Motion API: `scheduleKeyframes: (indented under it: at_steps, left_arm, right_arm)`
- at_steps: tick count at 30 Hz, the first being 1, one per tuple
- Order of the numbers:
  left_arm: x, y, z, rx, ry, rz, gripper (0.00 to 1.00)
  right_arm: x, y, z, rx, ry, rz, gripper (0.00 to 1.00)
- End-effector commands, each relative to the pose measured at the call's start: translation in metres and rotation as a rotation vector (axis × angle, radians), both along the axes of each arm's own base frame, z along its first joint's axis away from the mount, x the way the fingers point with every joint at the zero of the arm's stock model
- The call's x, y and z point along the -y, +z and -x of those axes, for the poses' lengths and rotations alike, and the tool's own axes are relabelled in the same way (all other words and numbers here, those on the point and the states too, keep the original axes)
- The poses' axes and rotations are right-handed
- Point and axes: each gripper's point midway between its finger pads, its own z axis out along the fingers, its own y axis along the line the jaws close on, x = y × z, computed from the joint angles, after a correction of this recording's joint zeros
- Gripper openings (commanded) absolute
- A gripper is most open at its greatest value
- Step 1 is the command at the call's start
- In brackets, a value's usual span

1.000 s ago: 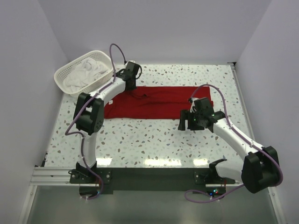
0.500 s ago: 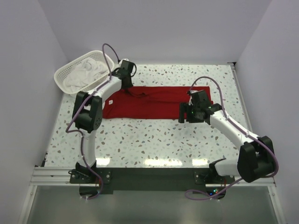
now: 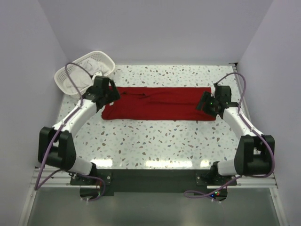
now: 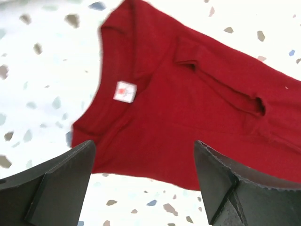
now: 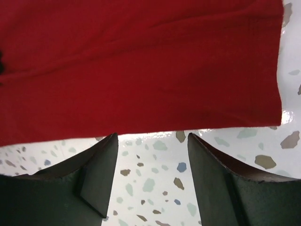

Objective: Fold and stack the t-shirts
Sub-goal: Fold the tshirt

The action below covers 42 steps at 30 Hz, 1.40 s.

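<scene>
Left fingers (image 4: 51, 188) and right fingers (image 5: 96, 181) apart, over red t-shirt (image 3: 157, 103) ends — basket (image 3: 109, 63) of white t-shirts (image 3: 91, 66) nearby

I have both arms reaching forward and splayed outward. My left hand (image 3: 111, 97) and right hand (image 3: 207, 103) each hover low, fingers spread wide.

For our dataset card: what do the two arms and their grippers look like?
The left arm and right arm have white links, black joints and loose purple cables. The left gripper and right gripper have broad, black, wedge-shaped fingers.
</scene>
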Motion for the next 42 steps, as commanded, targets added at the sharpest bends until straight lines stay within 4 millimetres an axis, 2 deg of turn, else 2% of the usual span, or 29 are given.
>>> scheduleKeyframes:
  at_steps: [1,2,5,13,15,16,18,21,22,24,25,28,29,31,32,33,35,36,38,39,40,41,42]
  left_arm:
    - [-0.017,-0.037,0.034,-0.034,0.102,0.124,0.89]
    - [-0.028,-0.043,0.038,-0.040,0.139,0.140,0.88]
    - [-0.042,-0.058,0.048,-0.049,0.193,0.192,0.87]
    - [-0.050,-0.092,0.048,-0.115,0.241,0.218,0.78]
    - [-0.053,-0.104,0.049,-0.144,0.258,0.209,0.75]
    - [-0.055,-0.107,0.050,-0.153,0.266,0.199,0.71]
    - [-0.061,-0.115,0.052,-0.168,0.287,0.175,0.65]
    - [-0.064,-0.122,0.055,-0.198,0.297,0.169,0.52]
    - [-0.065,-0.124,0.058,-0.209,0.299,0.166,0.42]
    - [-0.067,-0.127,0.062,-0.222,0.307,0.154,0.31]
    - [-0.069,-0.131,0.068,-0.245,0.311,0.142,0.18]
    - [-0.078,-0.137,0.087,-0.314,0.333,0.108,0.00]
    - [-0.080,-0.134,0.092,-0.318,0.336,0.106,0.00]
    - [-0.087,-0.140,0.116,-0.370,0.352,0.091,0.00]
    - [-0.091,-0.133,0.122,-0.353,0.357,0.086,0.00]
    - [-0.091,-0.138,0.138,-0.384,0.353,0.073,0.00]
    - [-0.100,-0.130,0.148,-0.358,0.377,0.078,0.00]
    - [-0.100,-0.133,0.157,-0.373,0.371,0.076,0.00]
    - [-0.096,-0.125,0.156,-0.337,0.355,0.100,0.09]
    - [-0.095,-0.122,0.155,-0.325,0.346,0.102,0.20]
    - [-0.095,-0.118,0.154,-0.310,0.339,0.104,0.26]
    - [-0.094,-0.110,0.149,-0.275,0.329,0.108,0.31]
    - [-0.095,-0.101,0.146,-0.256,0.316,0.100,0.41]
  right_arm:
    - [0.005,0.009,-0.025,0.099,-0.076,-0.170,0.64]
    - [0.008,0.004,-0.025,0.092,-0.092,-0.193,0.63]
    - [0.015,-0.004,-0.031,0.099,-0.130,-0.274,0.60]
    - [0.032,-0.015,-0.042,0.119,-0.188,-0.354,0.59]
    - [0.039,-0.027,-0.037,0.090,-0.220,-0.360,0.59]
    - [0.042,-0.029,-0.040,0.102,-0.227,-0.352,0.59]
    - [0.050,-0.044,-0.034,0.065,-0.251,-0.343,0.59]
    - [0.058,-0.064,-0.023,0.007,-0.297,-0.348,0.59]
    - [0.060,-0.069,-0.020,-0.010,-0.309,-0.349,0.59]
    - [0.067,-0.083,-0.011,-0.047,-0.359,-0.345,0.58]
    - [0.068,-0.088,-0.005,-0.077,-0.374,-0.346,0.58]
    - [0.080,-0.097,0.011,-0.141,-0.440,-0.317,0.57]
    - [0.084,-0.096,0.015,-0.150,-0.454,-0.307,0.57]
    - [0.085,-0.090,0.029,-0.180,-0.454,-0.273,0.57]
    - [0.086,-0.087,0.034,-0.187,-0.455,-0.259,0.57]
    - [0.087,-0.087,0.045,-0.217,-0.451,-0.231,0.57]
    - [0.088,-0.078,0.052,-0.200,-0.428,-0.198,0.57]
    - [0.088,-0.074,0.056,-0.200,-0.422,-0.183,0.57]
    - [0.086,-0.058,0.053,-0.141,-0.383,-0.159,0.57]
    - [0.086,-0.053,0.052,-0.126,-0.371,-0.148,0.57]
    - [0.087,-0.039,0.047,-0.076,-0.361,-0.127,0.57]
    - [0.083,-0.033,0.044,-0.056,-0.323,-0.105,0.57]
    - [0.081,-0.029,0.040,-0.040,-0.301,-0.088,0.57]
